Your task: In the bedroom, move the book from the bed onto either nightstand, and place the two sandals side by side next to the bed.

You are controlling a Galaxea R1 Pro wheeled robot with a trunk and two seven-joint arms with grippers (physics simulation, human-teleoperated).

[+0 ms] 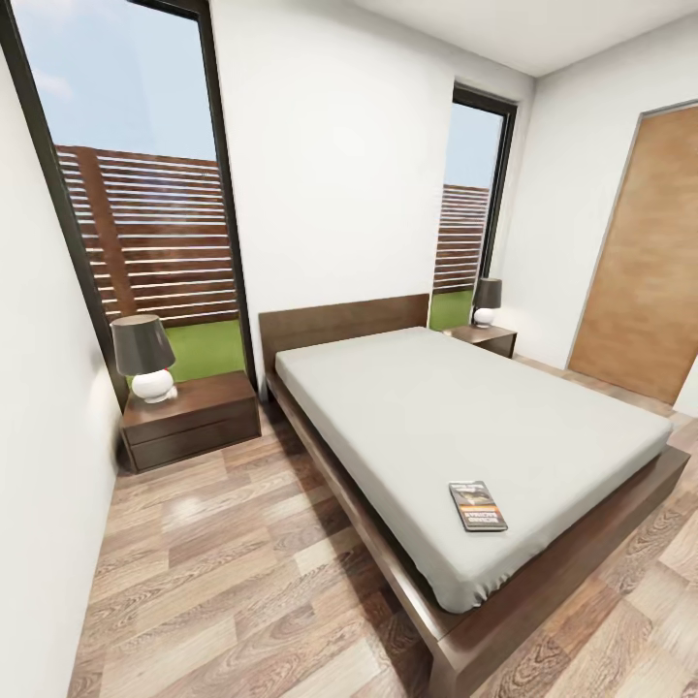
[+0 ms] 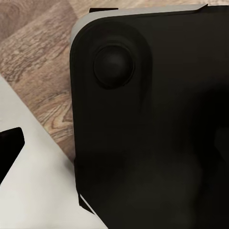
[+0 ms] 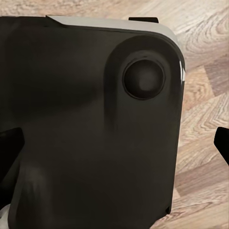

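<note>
Near the foot corner of the bed (image 1: pixel 465 427), on the pale grey mattress, the book (image 1: pixel 477 506) lies flat, close to the mattress edge that faces the open floor (image 1: pixel 223 582) and apart from the frame's dark wooden rim. A wide strip of wood-plank floor runs between that side of the bed and the left wall, leading up to the near nightstand (image 1: pixel 191 419), whose top is bare in front of its lamp (image 1: pixel 145 357) (dark shade, white base). The second nightstand (image 1: pixel 485 339) stands beyond the bed's far side by the narrow window (image 1: pixel 472 213), partly hidden by the mattress, with its own lamp (image 1: pixel 486 301) on it. The wooden door (image 1: pixel 645 262) is cut off at the picture's right edge, and the bed's foot corner meets the lower edge. Both wrist views look onto a dark rounded robot part (image 2: pixel 157 119) with plank floor past its edge. In the right wrist view the claw's dark fingertips show at both side edges, wide apart, so the right claw is open; in the left wrist view one fingertip shows at the left edge, far from the middle, so the left claw looks open too.
</note>
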